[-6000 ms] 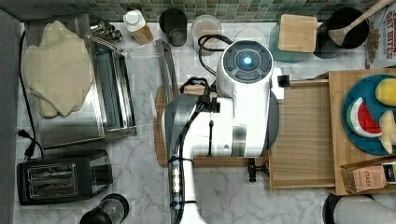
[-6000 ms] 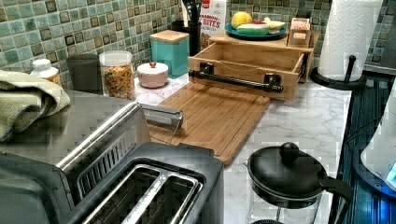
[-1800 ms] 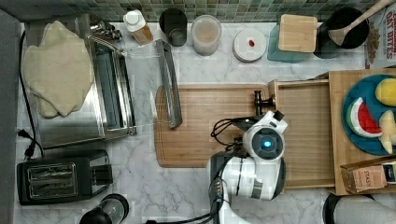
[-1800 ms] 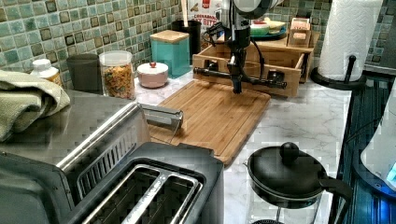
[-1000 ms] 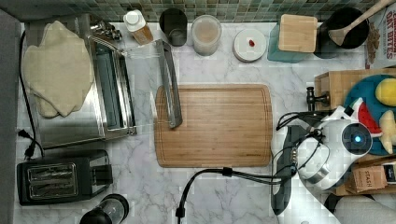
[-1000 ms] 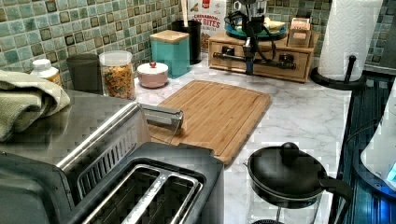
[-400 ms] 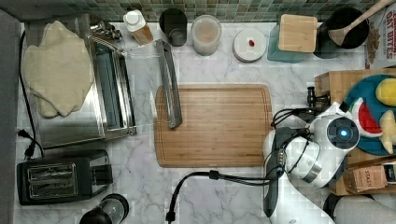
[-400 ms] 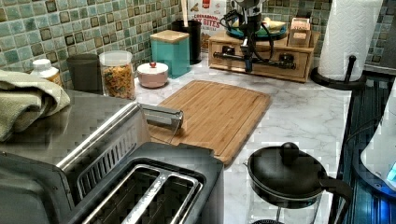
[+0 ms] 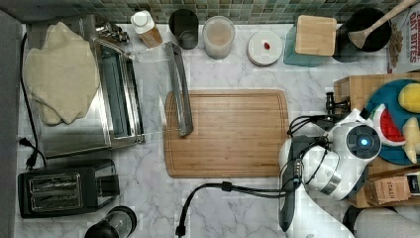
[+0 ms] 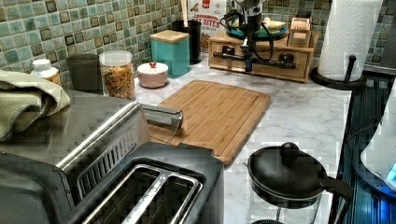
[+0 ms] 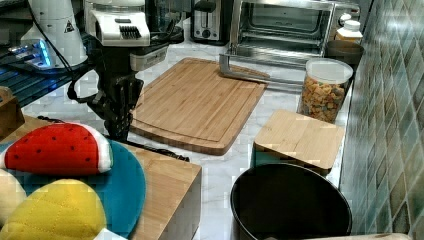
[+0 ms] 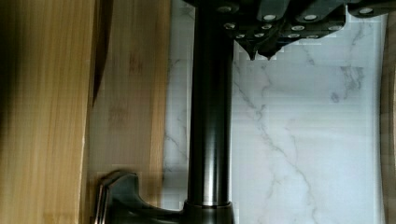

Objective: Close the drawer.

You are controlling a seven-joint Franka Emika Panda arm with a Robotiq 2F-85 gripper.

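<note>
Fingers (image 12: 266,44) drawn together to a narrow point, holding nothing, tips just beside the dark bar handle (image 12: 210,107) of the drawer (image 10: 261,58). Drawer pushed flush into its light-wood box at the worktop's (image 10: 299,112) far end in the left view, beside the paper towel roll (image 10: 350,37). Gripper (image 10: 247,60) hanging straight down before the drawer front there. Seen from the right view: gripper (image 11: 117,127) over the box edge, near the cutting board's (image 11: 195,100) corner, plush watermelon slice (image 11: 57,145) on a blue plate. From the top view, arm (image 9: 341,153) covering the drawer front; cutting board central.
</note>
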